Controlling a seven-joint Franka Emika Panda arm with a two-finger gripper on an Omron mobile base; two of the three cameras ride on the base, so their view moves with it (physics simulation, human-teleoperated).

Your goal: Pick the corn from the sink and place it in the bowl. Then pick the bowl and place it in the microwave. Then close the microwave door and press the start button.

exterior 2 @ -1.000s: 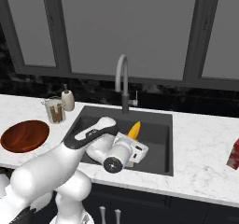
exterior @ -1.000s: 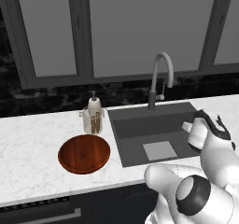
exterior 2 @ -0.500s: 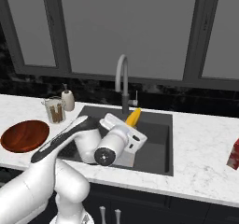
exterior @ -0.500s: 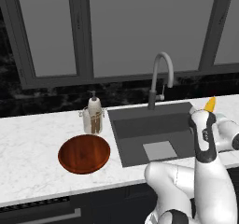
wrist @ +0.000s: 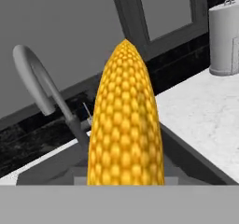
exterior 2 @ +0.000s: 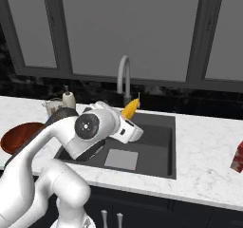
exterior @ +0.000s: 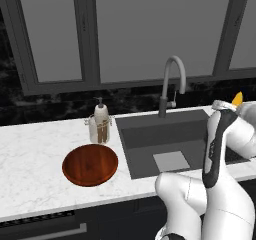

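Observation:
My gripper (exterior 2: 128, 117) is shut on the corn (exterior 2: 130, 109), a small yellow-orange cob that it holds upright in the air above the sink (exterior 2: 158, 141). From the left base view the corn (exterior: 237, 98) pokes up behind the arm at the right edge, above the dark basin (exterior: 165, 133). The hand view has the corn (wrist: 125, 125) close up in the middle, pointing up between the fingers. The reddish-brown bowl (exterior: 90, 165) sits on the white counter left of the sink, and its rim (exterior 2: 19, 137) peeks out behind my arm. The microwave is out of view.
A curved grey faucet (exterior: 172, 84) rises behind the sink. A soap bottle (exterior: 101, 116) and a jar stand just behind the bowl. A red carton (exterior 2: 237, 156) sits on the counter far right. A white canister (wrist: 224, 36) stands on the counter.
The arm has lifted the corn from low in the sink to well above it, and the cob still points up.

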